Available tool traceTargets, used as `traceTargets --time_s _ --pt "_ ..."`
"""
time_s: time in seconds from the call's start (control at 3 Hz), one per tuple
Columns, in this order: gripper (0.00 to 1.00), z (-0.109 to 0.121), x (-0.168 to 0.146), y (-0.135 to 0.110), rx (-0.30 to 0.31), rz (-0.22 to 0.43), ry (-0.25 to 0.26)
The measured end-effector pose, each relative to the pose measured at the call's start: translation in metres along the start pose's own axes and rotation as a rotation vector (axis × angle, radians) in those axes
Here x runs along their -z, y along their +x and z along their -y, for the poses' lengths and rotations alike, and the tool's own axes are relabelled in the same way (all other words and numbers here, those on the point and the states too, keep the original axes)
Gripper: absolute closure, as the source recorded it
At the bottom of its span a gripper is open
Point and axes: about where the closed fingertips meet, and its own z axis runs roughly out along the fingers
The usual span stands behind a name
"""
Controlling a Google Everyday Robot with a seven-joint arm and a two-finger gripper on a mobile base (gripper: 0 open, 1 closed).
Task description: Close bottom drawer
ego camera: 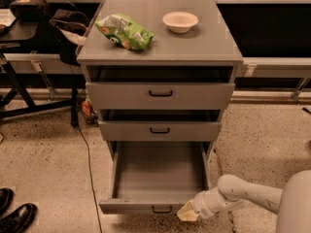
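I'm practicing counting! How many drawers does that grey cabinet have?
3, stacked: the top drawer, the middle drawer under it, and the bottom drawer lowest, pulled far out. The claw is by the bottom drawer's front right corner. None seem hidden.

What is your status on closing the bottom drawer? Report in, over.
Gripper low, at the drawer front's right corner. Bottom drawer pulled wide out. Nothing seen inside blocking it.

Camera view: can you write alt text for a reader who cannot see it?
The bottom drawer of a grey three-drawer cabinet stands pulled far out, with the robot's gripper low at the right end of its front panel. A green snack bag and a pale bowl rest on the cabinet top.
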Motion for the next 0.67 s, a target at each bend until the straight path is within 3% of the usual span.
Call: traceTargets --time_s 0.67 --pt "1.0 0.0058 -0.0122 0.0115 -0.025 0.023 0.021"
